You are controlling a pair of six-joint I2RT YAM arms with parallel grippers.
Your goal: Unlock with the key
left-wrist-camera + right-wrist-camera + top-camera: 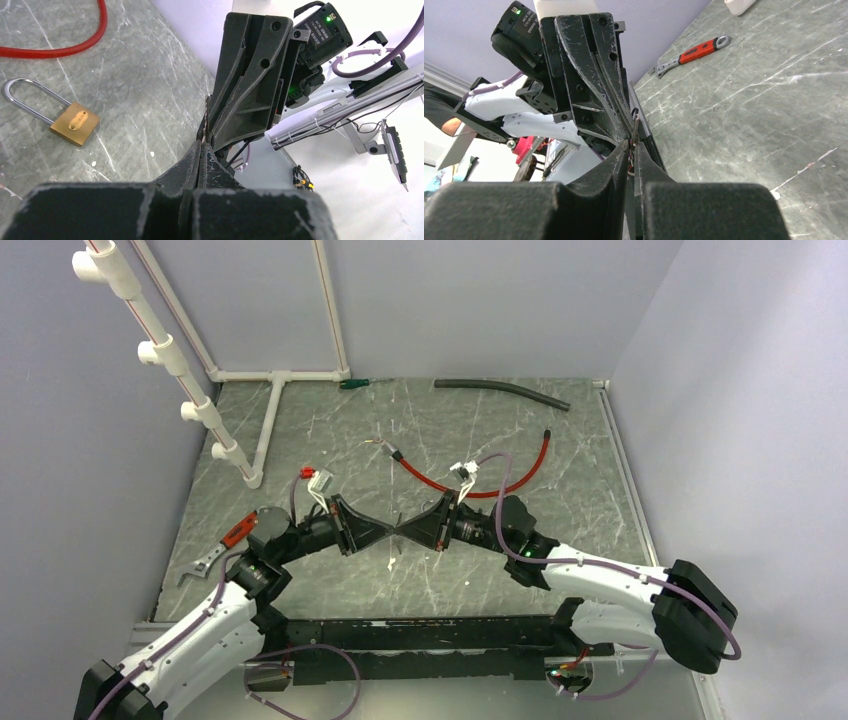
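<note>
**A:** How far along are you with the unlock?

**B:** Early, by my judgement. The padlock (75, 122) lies flat on the worktop (560, 490), its shackle looks seated, and nothing touches it. I've got both arms meeting tip to tip over the middle of the worktop. The right end effector (408, 529) is pinching a thin metal sliver that I take for the key (636, 131). The left end effector (385, 534) is pressed together right at the key's other end. I can't tell whether it grips the key too.

**A:** So what's left?

**B:** Settling the key in one end effector, getting it into the keyway, turning it, and freeing the shackle. That's nearly everything.

**A:** And the surroundings?

**B:** Grey marbled worktop, heavily scratched, with pale lavender walls on three sides. There's a white pipe frame (270, 420) in the far-left corner and a grey hose (500, 392) along the far edge. A red cable (470, 488) curls just beyond my arms, and a red-handled wrench (225, 545) sits by the left edge.
</note>
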